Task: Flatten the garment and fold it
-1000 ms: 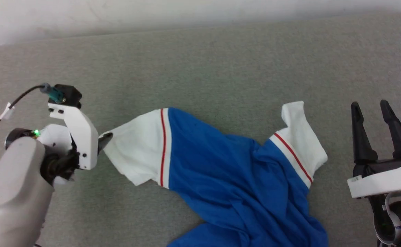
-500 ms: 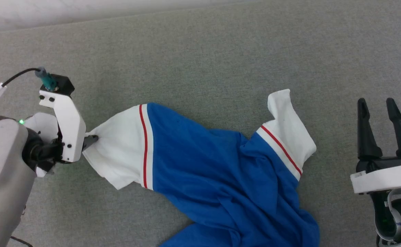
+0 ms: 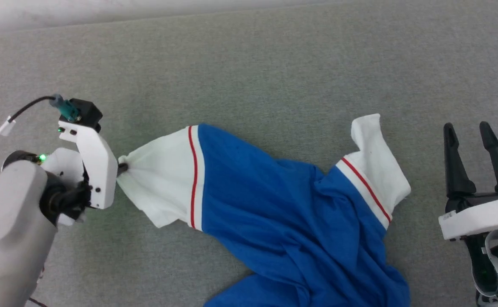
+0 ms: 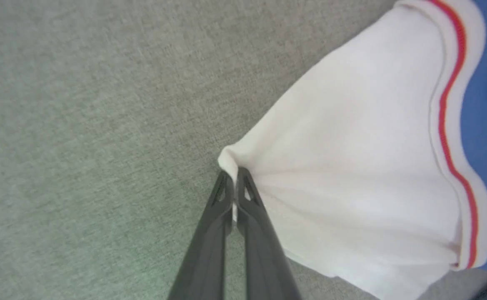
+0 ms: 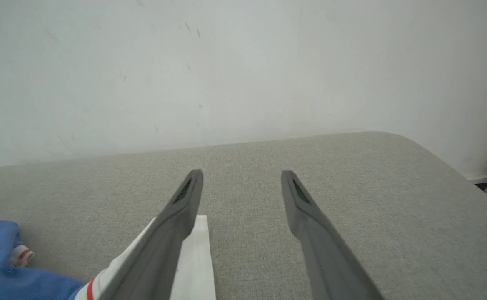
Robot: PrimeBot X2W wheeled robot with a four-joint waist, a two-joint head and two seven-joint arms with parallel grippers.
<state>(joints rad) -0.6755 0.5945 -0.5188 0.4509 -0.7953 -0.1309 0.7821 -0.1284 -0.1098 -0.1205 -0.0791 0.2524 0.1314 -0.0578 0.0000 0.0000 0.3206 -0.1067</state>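
The garment (image 3: 283,217), a royal-blue T-shirt with white sleeves and red-striped trim, lies crumpled on the grey padded surface (image 3: 249,68). My left gripper (image 3: 122,168) is shut on the cuff of its left white sleeve (image 3: 159,183); the left wrist view shows the fingers (image 4: 249,208) pinching the sleeve's corner (image 4: 351,166). The right sleeve (image 3: 376,170) stands bunched up at the right. My right gripper (image 3: 472,132) hangs open to the right of that sleeve, apart from it; in the right wrist view its fingertips (image 5: 241,177) hold nothing, with the white sleeve (image 5: 193,258) below.
A white wall (image 5: 243,66) runs behind the padded surface, whose rounded right corner (image 5: 443,158) drops off. A black cable (image 3: 14,123) trails from my left wrist. Bare grey fabric stretches beyond the shirt.
My left gripper has shut on the sleeve cuff, which now puckers at the pinch. The head camera has shifted between frames. The right gripper stays open.
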